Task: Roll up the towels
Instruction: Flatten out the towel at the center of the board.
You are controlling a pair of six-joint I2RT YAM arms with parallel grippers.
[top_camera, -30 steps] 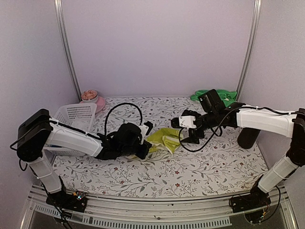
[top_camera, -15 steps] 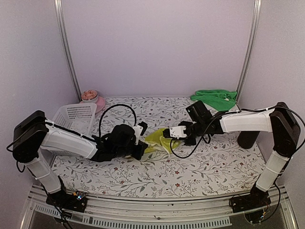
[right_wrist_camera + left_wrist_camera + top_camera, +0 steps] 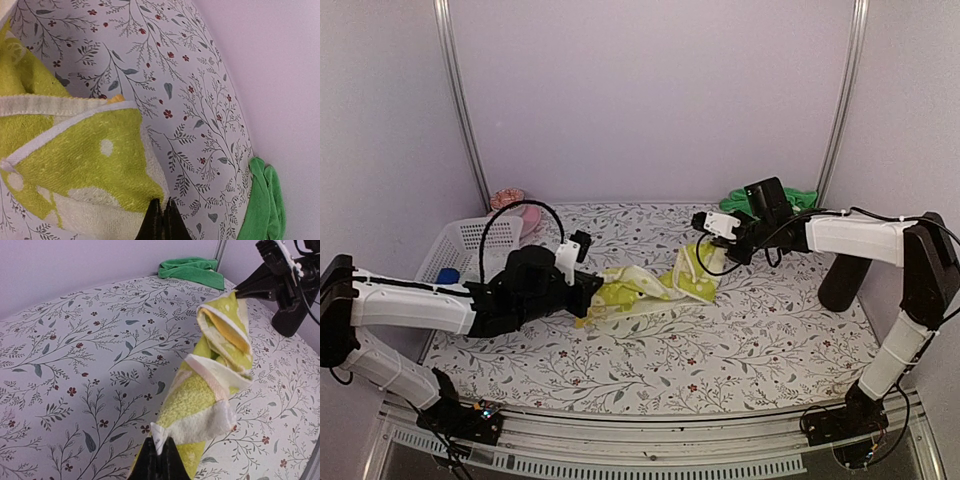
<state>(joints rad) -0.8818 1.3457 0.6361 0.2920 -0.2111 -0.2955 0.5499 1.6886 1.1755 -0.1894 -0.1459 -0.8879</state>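
The yellow-lime towel [image 3: 645, 288] with pale white markings hangs twisted and stretched above the table between both grippers. My left gripper [image 3: 588, 300] is shut on its near-left corner; in the left wrist view the gripper [image 3: 160, 449] pinches a white corner of the towel [image 3: 200, 400]. My right gripper [image 3: 705, 243] is shut on the far-right corner. In the right wrist view that gripper [image 3: 161, 207] bites the edge of the towel [image 3: 85, 160]. The plain green towel [image 3: 792, 200] lies bunched at the back right, partly behind the right arm; the wrist views also catch this green towel [image 3: 192, 270] [image 3: 262, 205].
A white mesh basket [image 3: 465, 240] stands at the left with a blue object [image 3: 447, 276] inside. A pink bowl [image 3: 510, 205] sits behind it. A black cylinder [image 3: 840, 285] stands near the right wall. The table carries a floral cloth [image 3: 650, 360].
The right gripper shut on the yellow-lime towel's corner and pulled back to the right. The left arm drew leftwards, so the crumpled towel is stretched out between the grippers.
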